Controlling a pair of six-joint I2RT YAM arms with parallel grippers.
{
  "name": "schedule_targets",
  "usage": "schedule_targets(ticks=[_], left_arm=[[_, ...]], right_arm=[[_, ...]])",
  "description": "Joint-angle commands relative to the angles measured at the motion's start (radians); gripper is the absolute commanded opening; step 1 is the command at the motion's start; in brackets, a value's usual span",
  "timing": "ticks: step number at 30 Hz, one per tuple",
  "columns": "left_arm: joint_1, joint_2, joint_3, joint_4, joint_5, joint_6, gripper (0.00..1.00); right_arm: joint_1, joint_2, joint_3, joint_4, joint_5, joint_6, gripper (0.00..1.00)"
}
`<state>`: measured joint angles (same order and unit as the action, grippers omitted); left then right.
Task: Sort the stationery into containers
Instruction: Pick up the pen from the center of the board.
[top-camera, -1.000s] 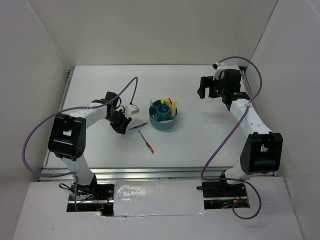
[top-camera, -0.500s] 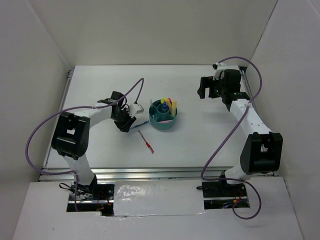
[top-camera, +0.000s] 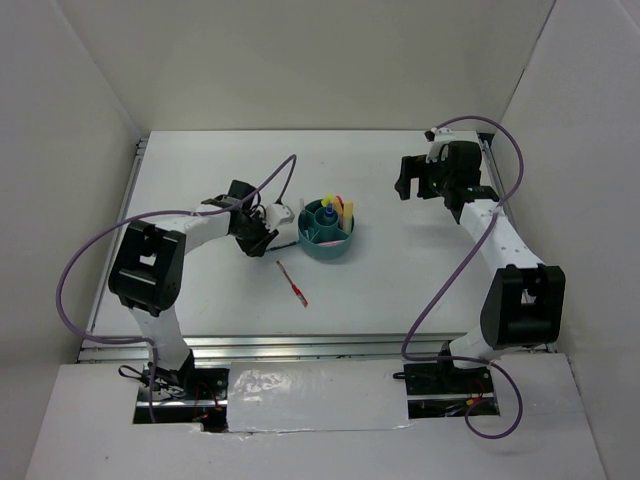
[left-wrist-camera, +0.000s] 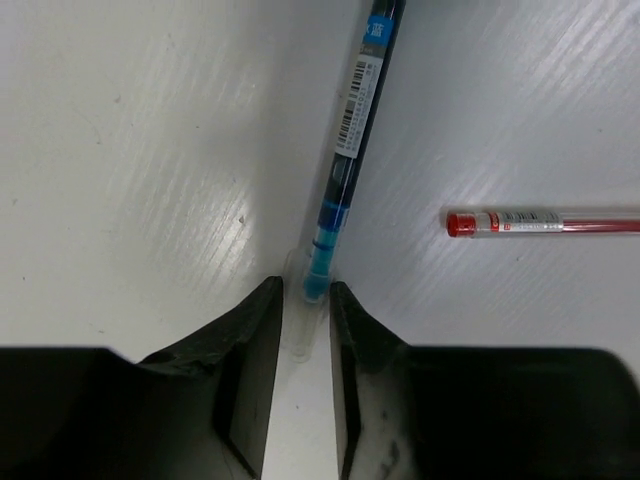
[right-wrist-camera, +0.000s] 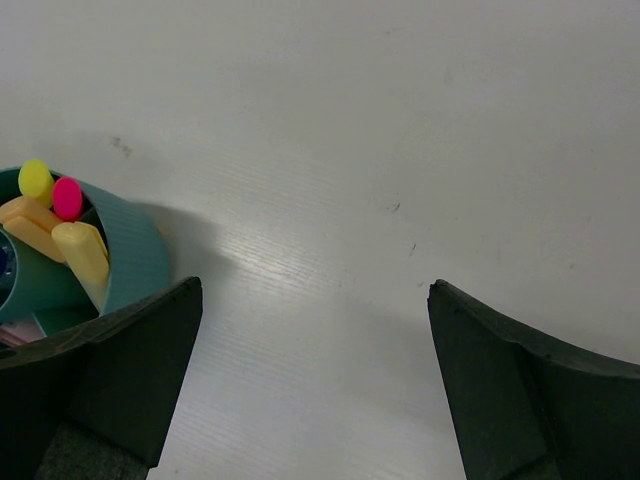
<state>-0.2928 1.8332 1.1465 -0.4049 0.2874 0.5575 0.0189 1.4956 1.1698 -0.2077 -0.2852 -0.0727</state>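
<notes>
A blue pen (left-wrist-camera: 345, 150) with a clear cap lies flat on the white table (left-wrist-camera: 120, 150), just left of the teal organiser bowl (top-camera: 325, 252). My left gripper (left-wrist-camera: 306, 290) is low over the pen's capped end. Its jaws are narrowly open and straddle the cap, with a slim gap on each side. From above, the left gripper (top-camera: 267, 238) sits close to the bowl, with the blue pen (top-camera: 286, 245) between them. A red pen (left-wrist-camera: 550, 222) lies loose to the side; seen from above, the red pen (top-camera: 293, 282) is in front of the bowl. My right gripper (right-wrist-camera: 315, 290) hangs wide open and empty.
The bowl (right-wrist-camera: 135, 255) holds yellow markers (right-wrist-camera: 82, 250), a pink-capped marker (right-wrist-camera: 67, 197) and a blue-capped bottle (top-camera: 328, 212) in its centre. The right gripper (top-camera: 404, 182) is at the back right. White walls enclose the table on three sides.
My left gripper has slid right, toward the bowl, onto the blue pen's near end, and the pen lies closer to the bowl. The right arm has not moved.
</notes>
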Motion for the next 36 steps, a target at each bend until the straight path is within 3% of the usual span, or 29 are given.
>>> schedule_targets(ticks=[1,6,12,16,20,26,36], left_arm=[[-0.009,0.054,-0.007,-0.014,0.019,0.036,0.34],[0.006,0.012,-0.028,-0.037,0.024,0.073,0.12],[0.083,-0.083,0.001,-0.103,0.020,0.146,0.00],[0.141,-0.166,0.053,-0.146,-0.068,0.301,0.00],[0.164,-0.274,0.078,-0.153,-0.108,0.566,0.00],[0.161,-0.443,-0.042,0.049,-0.093,0.957,0.00],[0.089,-0.451,-0.031,0.210,-0.051,1.291,0.00]], right_arm=[[-0.007,-0.040,0.002,0.031,-0.014,-0.006,1.00],[-0.008,-0.043,-0.007,0.041,-0.019,-0.003,1.00],[-0.011,-0.058,-0.028,0.056,-0.022,0.002,1.00],[-0.011,-0.075,-0.039,0.062,-0.025,0.005,1.00],[-0.010,-0.086,-0.048,0.062,-0.025,0.005,1.00],[-0.008,-0.092,-0.050,0.060,-0.025,0.005,1.00],[-0.010,-0.112,-0.052,0.056,-0.038,-0.009,1.00]])
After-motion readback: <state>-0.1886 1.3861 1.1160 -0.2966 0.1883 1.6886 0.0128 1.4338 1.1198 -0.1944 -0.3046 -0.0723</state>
